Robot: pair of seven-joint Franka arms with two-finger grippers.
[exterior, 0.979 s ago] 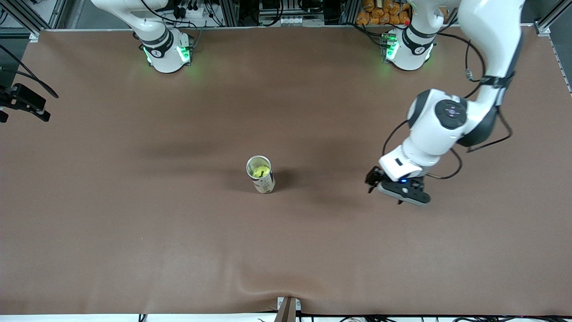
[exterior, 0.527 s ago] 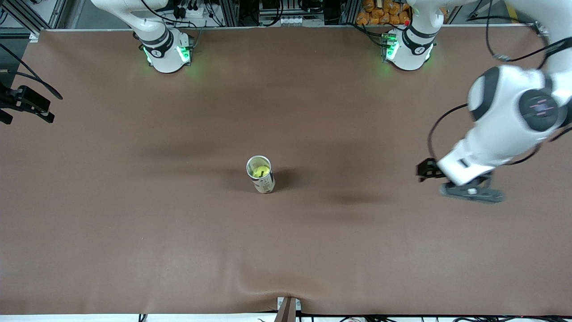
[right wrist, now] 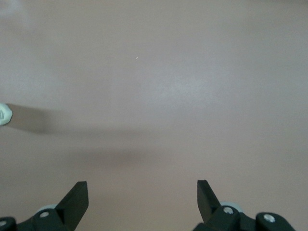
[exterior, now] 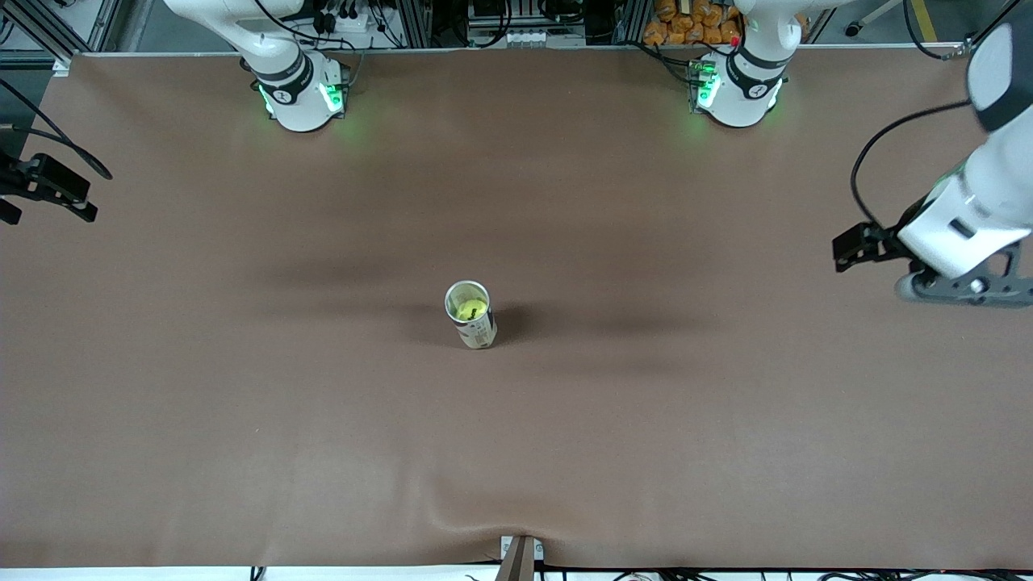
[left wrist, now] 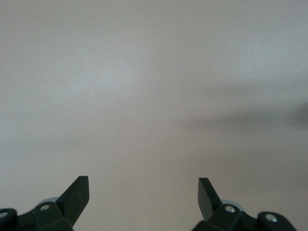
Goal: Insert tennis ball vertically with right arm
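Front view: a can [exterior: 470,315] stands upright near the middle of the brown table [exterior: 242,387], its mouth open to the camera. The ball [exterior: 471,308] sits inside the can, its yellow-green top showing below the rim. The can's shadow lies on the table toward the left arm's end. The left gripper [exterior: 952,286] hangs over the table at the left arm's end, well apart from the can, with the white wrist above it and a black cable looping beside it. The right gripper [exterior: 44,190] shows as a dark shape at the right arm's end of the table, partly cut by the picture's edge. The 2 arm bases stand along the table's top edge with green lights on.

Left wrist view: the left gripper [left wrist: 143,192] has its 2 fingers [left wrist: 77,195] spread wide with nothing between them. Under it there is only bare table and a soft shadow.

Right wrist view: the right gripper [right wrist: 142,195] also has its 2 fingers [right wrist: 76,196] spread wide and empty over bare table. A small pale round thing [right wrist: 4,114] shows at the picture's edge, casting a long shadow; I cannot tell what it is.
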